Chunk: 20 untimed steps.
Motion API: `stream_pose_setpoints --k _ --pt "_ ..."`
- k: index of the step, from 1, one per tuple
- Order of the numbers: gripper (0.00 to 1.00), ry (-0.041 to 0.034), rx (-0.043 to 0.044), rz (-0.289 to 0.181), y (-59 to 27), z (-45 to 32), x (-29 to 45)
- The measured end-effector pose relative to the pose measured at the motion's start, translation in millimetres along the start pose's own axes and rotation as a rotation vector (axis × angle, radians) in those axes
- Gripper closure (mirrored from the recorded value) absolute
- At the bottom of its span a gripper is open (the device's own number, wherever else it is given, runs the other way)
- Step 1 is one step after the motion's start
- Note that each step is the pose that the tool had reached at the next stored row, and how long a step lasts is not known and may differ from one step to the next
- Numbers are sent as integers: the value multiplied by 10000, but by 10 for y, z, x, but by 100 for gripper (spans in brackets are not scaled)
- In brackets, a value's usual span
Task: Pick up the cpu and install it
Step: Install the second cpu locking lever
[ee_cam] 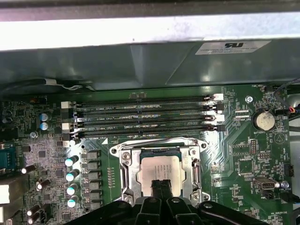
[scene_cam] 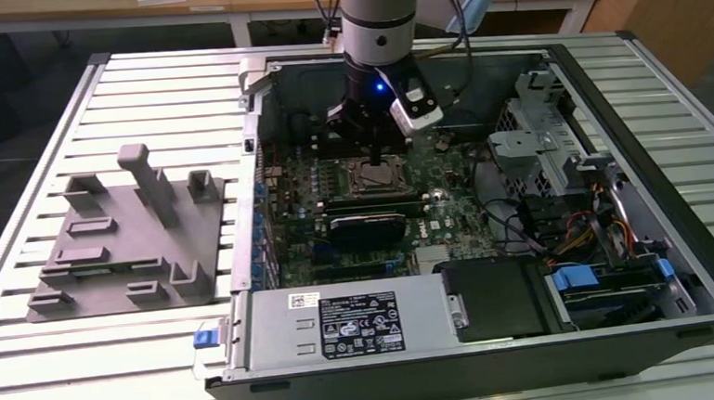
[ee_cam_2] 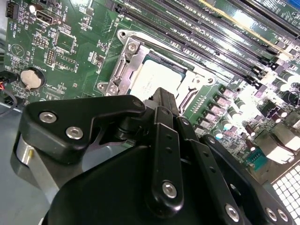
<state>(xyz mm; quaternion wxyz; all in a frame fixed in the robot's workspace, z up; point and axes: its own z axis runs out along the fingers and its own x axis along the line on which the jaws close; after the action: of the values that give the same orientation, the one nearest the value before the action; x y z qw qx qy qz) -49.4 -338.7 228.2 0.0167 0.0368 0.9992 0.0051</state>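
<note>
1. Exterior view: the arm (scene_cam: pixel 377 17) comes down from the top centre of the frame into an open computer case (scene_cam: pixel 659 265) lying on a slatted bench (scene_cam: pixel 46 386).
2. End effector (scene_cam: pixel 376 148) sits just above the socket (scene_cam: pixel 381 175) on the motherboard (scene_cam: pixel 445 209), centre of frame.
3. In both wrist views the cpu (ee_cam: pixel 159 167) (ee_cam_2: pixel 152 79) lies flat inside the socket frame (ee_cam: pixel 129 171), pale metal top up. It appears seated in the socket; the frame surrounds it on all sides.
4. Fingers (ee_cam: pixel 160 190) (ee_cam_2: pixel 164 101) are drawn together into a narrow tip over the near edge of the cpu. Clenched, nothing between them. Whether the tip touches the chip cannot be told.
5. Memory slots (ee_cam: pixel 145 115) run in parallel rows just beyond the socket in the first wrist view; a coin battery (ee_cam: pixel 263 120) sits at the right of that frame.
6. Grey plastic fixture (scene_cam: pixel 130 237) rests on the bench at the exterior view's left, close beside the case.
7. Power supply (scene_cam: pixel 339 322) occupies the lower left of the case in the exterior view.
</note>
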Motion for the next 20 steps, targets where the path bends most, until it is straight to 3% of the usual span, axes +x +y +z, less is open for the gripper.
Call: stream_pose_setpoints --k 8,15,20 --pt "89 0 0 -2 0 -5 0" --pt "89 0 0 -3 1 -83 -3" --pt "89 1 2 -5 -7 -85 -4"
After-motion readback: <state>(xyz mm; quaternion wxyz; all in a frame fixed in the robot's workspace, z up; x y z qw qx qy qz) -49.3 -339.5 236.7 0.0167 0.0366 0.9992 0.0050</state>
